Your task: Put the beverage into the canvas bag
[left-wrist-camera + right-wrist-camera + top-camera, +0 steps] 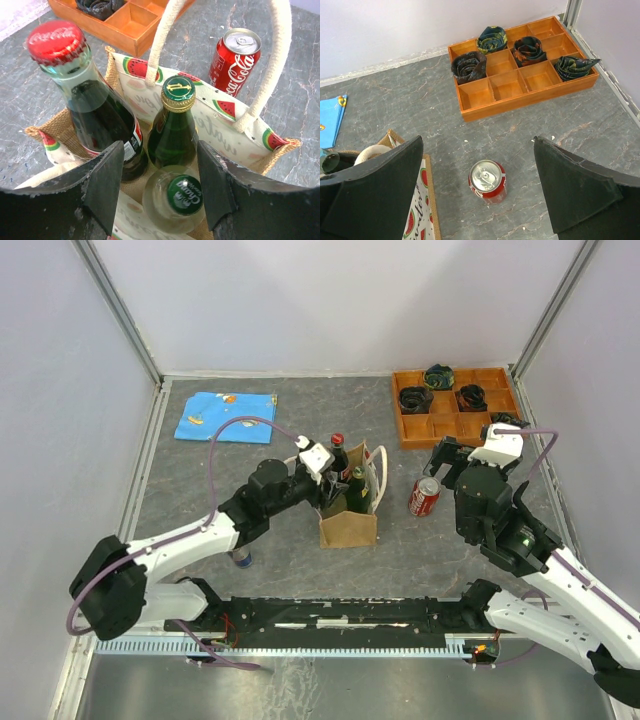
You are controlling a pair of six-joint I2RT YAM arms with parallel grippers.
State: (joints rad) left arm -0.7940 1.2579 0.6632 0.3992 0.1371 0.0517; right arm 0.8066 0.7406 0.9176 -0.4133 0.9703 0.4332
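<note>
Left pincer [160,162] and right pincer [479,155] agape.

I have the bag [348,528] near the middle of the table [180,480], with three bottles [172,130] in it. A can [424,497] stands on the table just to the bag's right, not touching it. Behind the can, in the far right corner, lies the tray [450,440], with rolls [415,398] in some of its compartments. A cloth [226,416] lies at the far left.
</note>
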